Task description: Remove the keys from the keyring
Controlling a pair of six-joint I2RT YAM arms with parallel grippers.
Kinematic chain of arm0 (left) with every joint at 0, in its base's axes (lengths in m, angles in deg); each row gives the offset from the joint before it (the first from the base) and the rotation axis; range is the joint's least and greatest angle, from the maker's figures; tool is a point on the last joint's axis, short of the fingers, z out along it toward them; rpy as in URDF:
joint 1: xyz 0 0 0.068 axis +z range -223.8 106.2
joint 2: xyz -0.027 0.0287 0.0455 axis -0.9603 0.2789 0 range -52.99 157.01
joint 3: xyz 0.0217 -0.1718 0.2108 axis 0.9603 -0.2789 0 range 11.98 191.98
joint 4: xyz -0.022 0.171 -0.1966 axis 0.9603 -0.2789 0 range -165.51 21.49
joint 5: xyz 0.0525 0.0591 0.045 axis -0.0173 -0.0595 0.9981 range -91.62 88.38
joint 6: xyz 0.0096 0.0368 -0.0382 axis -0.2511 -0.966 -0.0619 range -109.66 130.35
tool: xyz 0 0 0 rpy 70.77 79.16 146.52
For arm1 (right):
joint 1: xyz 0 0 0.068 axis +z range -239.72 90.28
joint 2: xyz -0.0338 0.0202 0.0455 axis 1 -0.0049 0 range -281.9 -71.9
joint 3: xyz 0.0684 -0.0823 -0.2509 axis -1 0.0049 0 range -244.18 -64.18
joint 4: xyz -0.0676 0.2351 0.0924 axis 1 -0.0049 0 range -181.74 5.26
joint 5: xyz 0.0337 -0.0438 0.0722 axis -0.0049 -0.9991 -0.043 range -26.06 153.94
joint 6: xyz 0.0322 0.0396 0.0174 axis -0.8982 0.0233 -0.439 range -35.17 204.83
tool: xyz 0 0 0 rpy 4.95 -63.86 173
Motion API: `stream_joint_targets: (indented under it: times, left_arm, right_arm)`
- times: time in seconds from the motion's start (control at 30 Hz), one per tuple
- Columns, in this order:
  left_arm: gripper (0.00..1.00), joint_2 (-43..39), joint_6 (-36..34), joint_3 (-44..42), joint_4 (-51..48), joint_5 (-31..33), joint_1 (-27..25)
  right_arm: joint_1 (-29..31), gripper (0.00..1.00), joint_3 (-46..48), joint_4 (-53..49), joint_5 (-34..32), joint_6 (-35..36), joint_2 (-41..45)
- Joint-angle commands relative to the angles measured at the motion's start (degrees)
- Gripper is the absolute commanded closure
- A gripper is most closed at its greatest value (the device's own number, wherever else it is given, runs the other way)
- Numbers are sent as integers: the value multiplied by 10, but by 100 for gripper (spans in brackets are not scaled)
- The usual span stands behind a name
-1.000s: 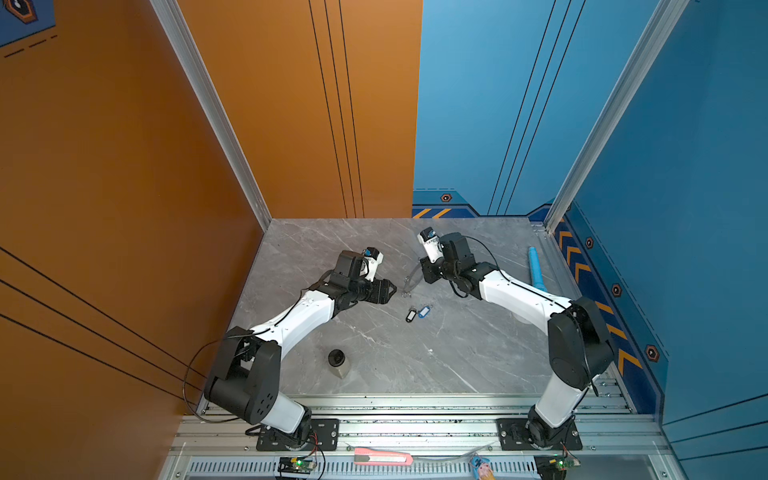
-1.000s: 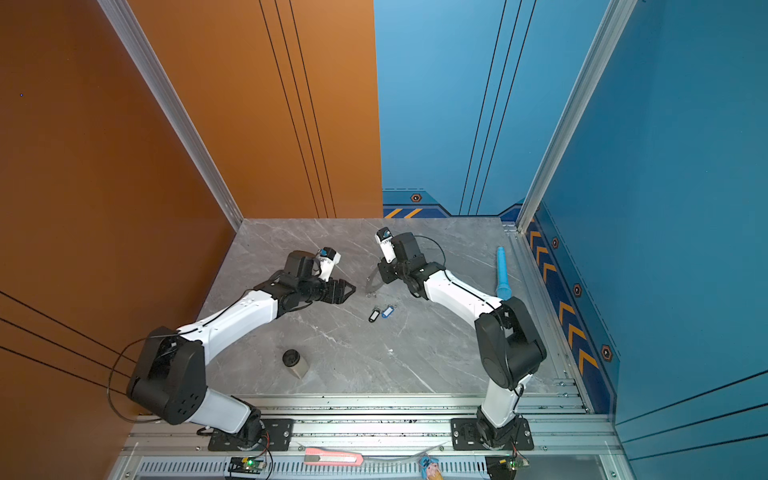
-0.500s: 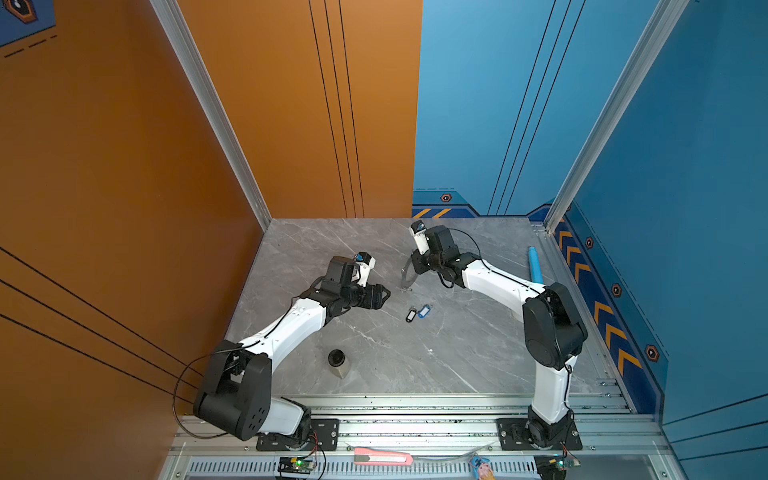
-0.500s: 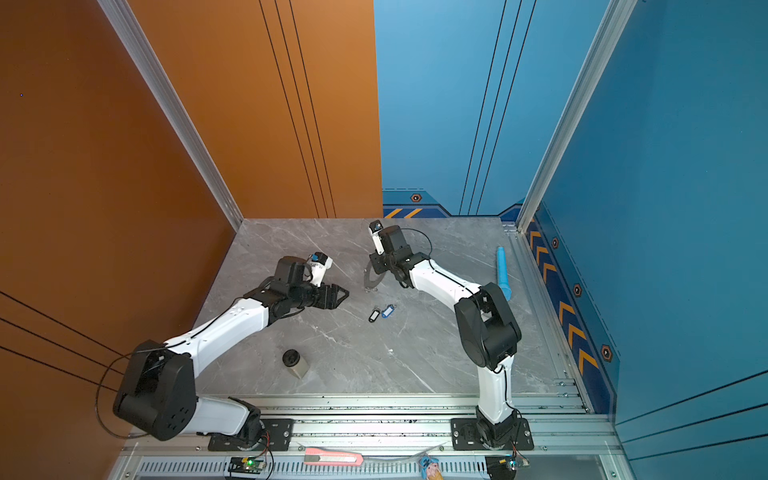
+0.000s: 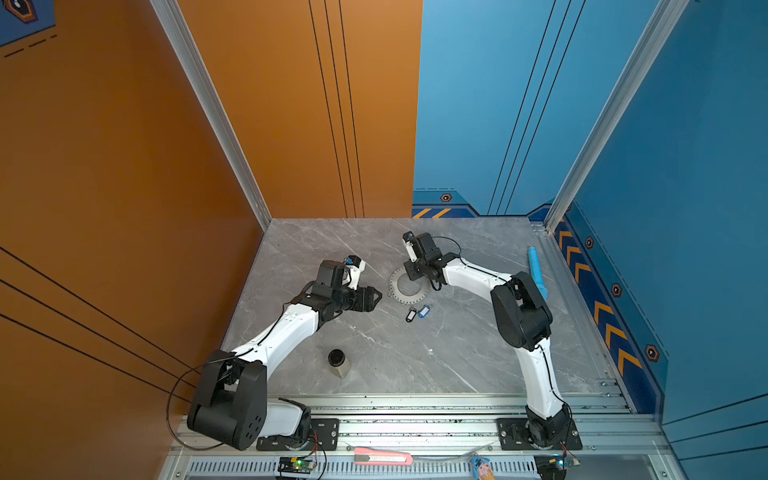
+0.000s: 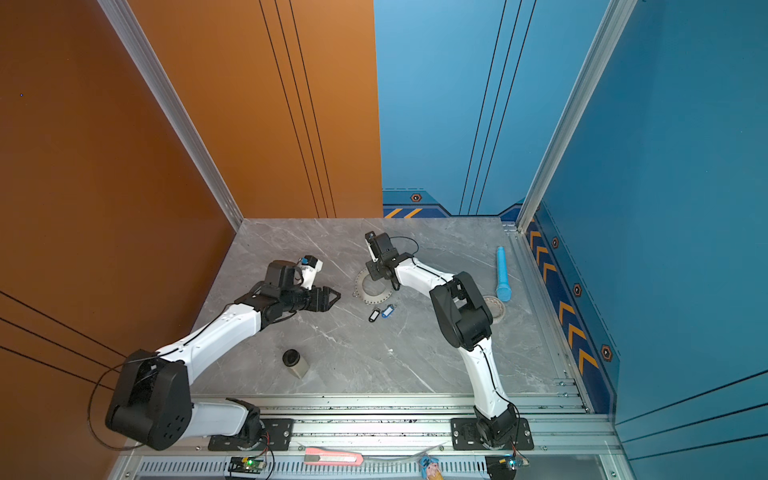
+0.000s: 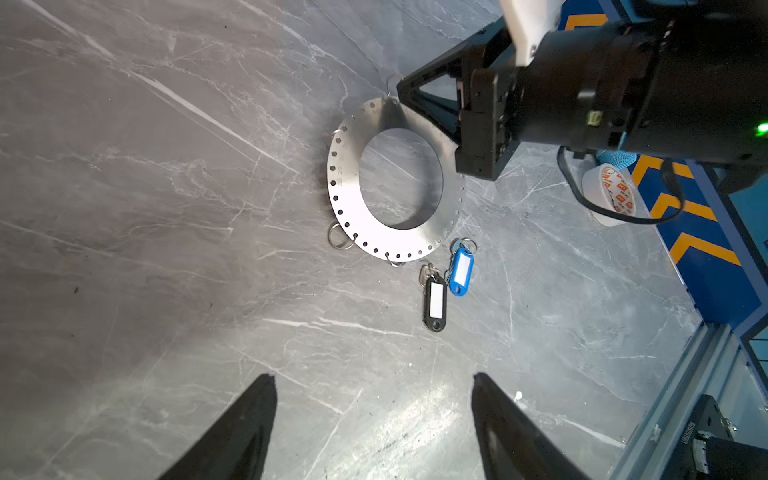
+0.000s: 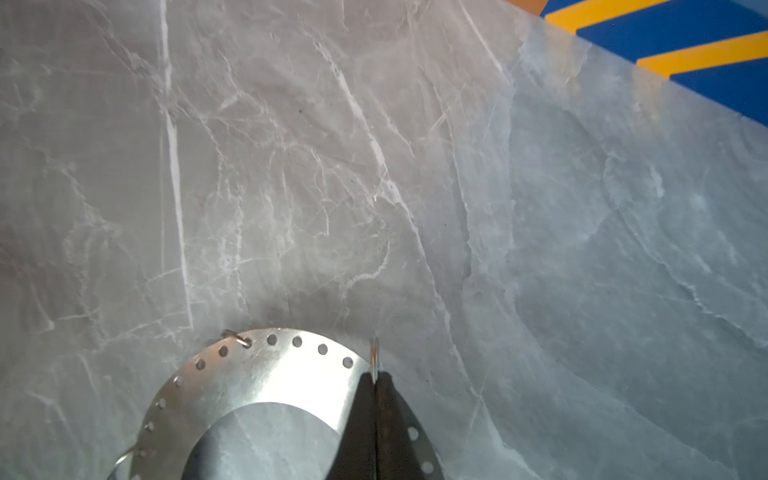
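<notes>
Plainly, the grey marble table (image 5: 374,332) is hard and slick, so anything thin lying on it will skate if I push rather than pinch. The keyring (image 7: 345,195) sits near the table's middle, a wide, flat metal annulus with holes punched round its rim. I judge it stiff, light and slippery, with an edge too thin to lift cleanly off the stone. My right pincer (image 8: 376,378) lies across its far side with the jaws closed tight on a small wire loop (image 8: 375,353) standing at the rim, which I think is the sensible handle. The keys lie flat just beside the keyring's near rim and, as far as I can tell, free of it. The black key (image 7: 435,299) and the blue key (image 7: 461,270) are side by side, both light, rigid plastic. I would grip either across its narrow body, not by its tiny metal ring. My left pincer (image 7: 372,376) hangs over bare table short of them, jaws spread wide and holding nothing.
</notes>
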Motion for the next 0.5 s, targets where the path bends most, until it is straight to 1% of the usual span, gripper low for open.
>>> stream_joint_targets:
  times: [0.0, 0.2, 0.27, 0.43, 0.47]
  left_arm:
    - [24, -16, 8, -16, -2, -15, 4]
    - [23, -24, 18, -27, 8, -17, 3]
    - [21, -25, 19, -27, 8, -18, 3]
    - [19, -25, 20, -23, 10, -24, 3]
    - [16, -26, 20, -22, 10, -24, 4]
  right_arm:
    - [-4, 100, -31, -19, -24, -7, -9]
    - [-15, 100, -60, -30, -22, -9, -38]
    - [-19, 100, -75, -46, -21, -13, -44]
    - [-27, 100, -104, -83, -10, -23, -59]
    - [-28, 100, -104, -84, -10, -25, -59]
